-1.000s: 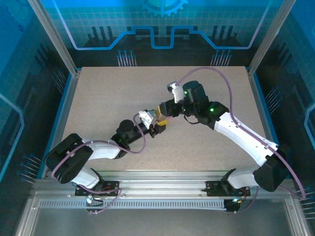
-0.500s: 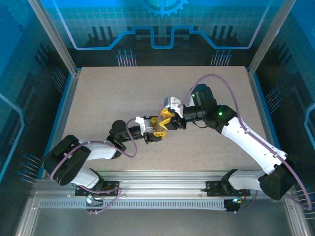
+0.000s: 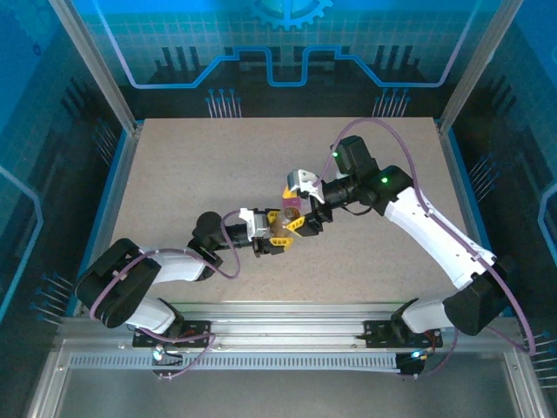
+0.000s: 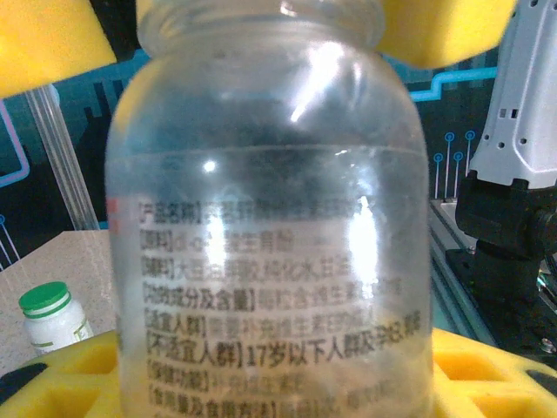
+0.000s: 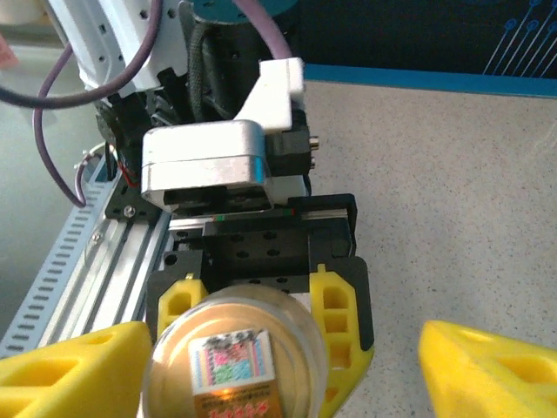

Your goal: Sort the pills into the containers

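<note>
The left wrist view catches a white bottle with green cap [image 4: 50,315] standing low on the speckled beige counter [image 3: 174,174]. Mid-counter, well clear of the blue edges, the left fingers [image 5: 336,318] clamp the brownish translucent vial [image 4: 265,235] — its Chinese label includes "17". The right wrist view looks down on its top — right fingers [image 5: 487,370] spread wide either side.

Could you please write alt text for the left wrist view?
A translucent vial with printed Chinese text, close up, is gripped in the left hand; the right hand's yellow fingers stand open beside its neck. A green-capped white bottle stands on the table.
</note>
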Available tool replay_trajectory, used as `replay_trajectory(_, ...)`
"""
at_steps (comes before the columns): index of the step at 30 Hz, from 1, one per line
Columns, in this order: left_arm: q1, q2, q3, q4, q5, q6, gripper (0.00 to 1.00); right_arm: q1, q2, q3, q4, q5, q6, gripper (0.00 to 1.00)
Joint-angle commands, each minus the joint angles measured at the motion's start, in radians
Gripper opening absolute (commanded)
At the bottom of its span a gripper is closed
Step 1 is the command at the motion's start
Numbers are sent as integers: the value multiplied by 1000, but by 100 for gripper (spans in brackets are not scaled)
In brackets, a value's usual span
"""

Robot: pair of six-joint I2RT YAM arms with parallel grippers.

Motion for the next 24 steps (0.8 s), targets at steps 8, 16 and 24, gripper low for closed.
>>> replay_trajectory(8, 3, 25, 0, 19, -215, 63, 0, 22, -95, 38, 76, 115, 255, 91)
replay_trajectory(16, -11, 54, 7, 38, -451, 78, 0, 138, 16, 135, 197, 801, 930, 76)
replay_trajectory(24, -41, 39, 5, -1, -609, 138, 0, 197, 111, 182, 186, 833, 1036, 74)
